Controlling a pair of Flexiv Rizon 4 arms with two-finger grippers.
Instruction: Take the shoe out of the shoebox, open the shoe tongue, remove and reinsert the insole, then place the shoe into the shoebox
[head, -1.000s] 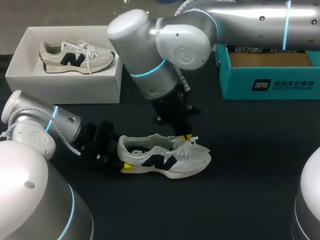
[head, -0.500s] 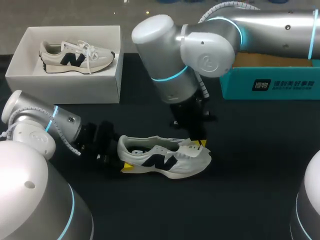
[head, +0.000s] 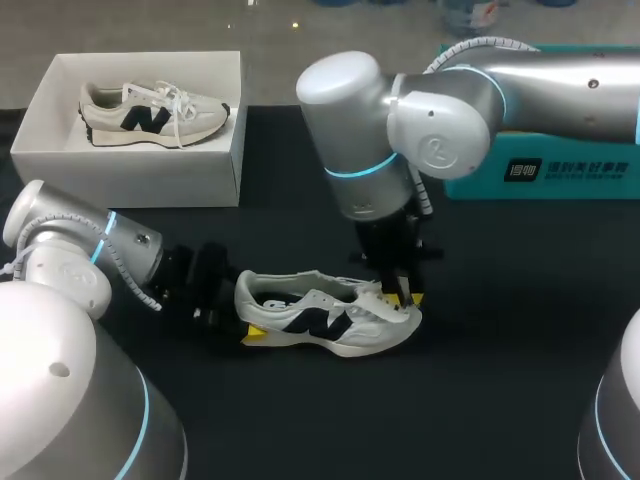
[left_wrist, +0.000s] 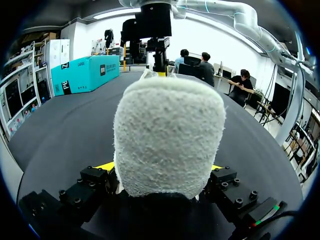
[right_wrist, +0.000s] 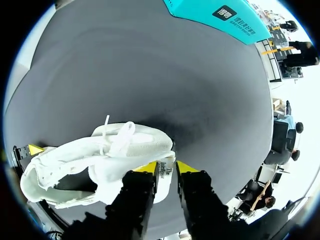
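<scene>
A white sneaker with a dark logo (head: 320, 318) lies on its sole on the black table, toe to the right. My left gripper (head: 245, 312) clasps its heel from the left. In the left wrist view the fuzzy heel (left_wrist: 167, 130) fills the span between both yellow tips of that gripper (left_wrist: 162, 167). My right gripper (head: 408, 296) hangs over the toe end. Its fingers stand slightly apart, and the printed tip of the tongue (right_wrist: 166, 172) lies loose between them (right_wrist: 167, 167). The tongue is pulled forward over the laces (right_wrist: 117, 137).
A white shoebox (head: 140, 165) at the back left holds a second matching sneaker (head: 150, 113). A teal box (head: 540, 170) stands at the back right, behind my right arm. Bare black table lies in front of the shoe and to its right.
My right arm has swung right, drawing the tongue toward the toe. Its fingers have parted a little. The left arm and the shoe's heel have stayed put.
</scene>
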